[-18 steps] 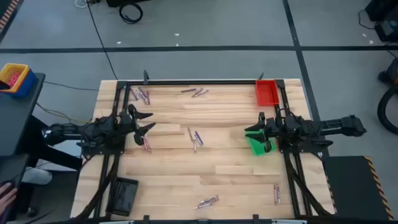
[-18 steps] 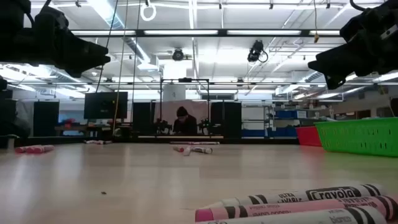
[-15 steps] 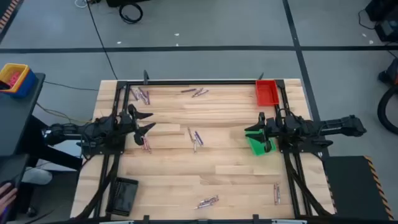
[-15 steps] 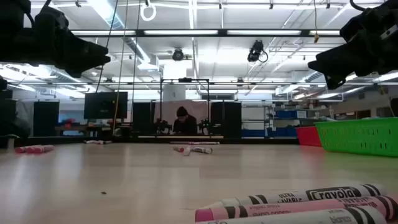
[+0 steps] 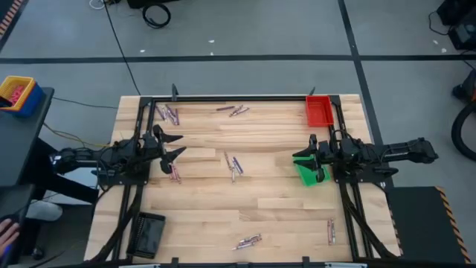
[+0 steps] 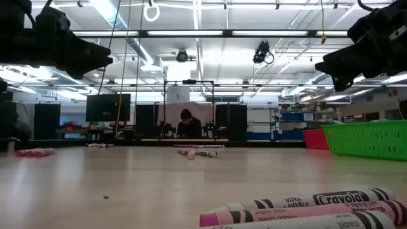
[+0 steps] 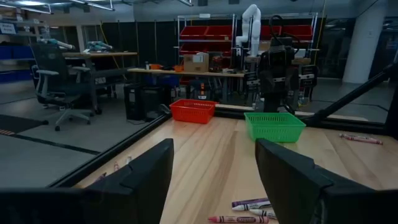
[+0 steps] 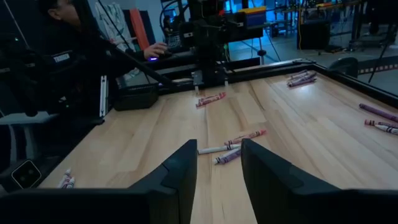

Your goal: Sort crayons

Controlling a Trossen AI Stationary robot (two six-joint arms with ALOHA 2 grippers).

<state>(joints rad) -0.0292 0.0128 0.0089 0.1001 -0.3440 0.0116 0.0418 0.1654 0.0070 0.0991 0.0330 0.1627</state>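
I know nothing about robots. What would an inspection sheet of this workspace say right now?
Surface: wooden table, black frame.
Job's things: crayons scattered in small clusters; none visibly in trays.
Clutter: red tray, green tray, black tray.
Claws: left claw open, empty, above table's left side; right claw open, empty, over green tray.
Cables: black cable on floor.
Surroundings: person seated beyond table; yellow-blue bin at left.

pale planked wood table [image 5: 260,208], green plastic mesh tray [image 7: 274,126], paper-wrapped crayons [image 6: 299,207]
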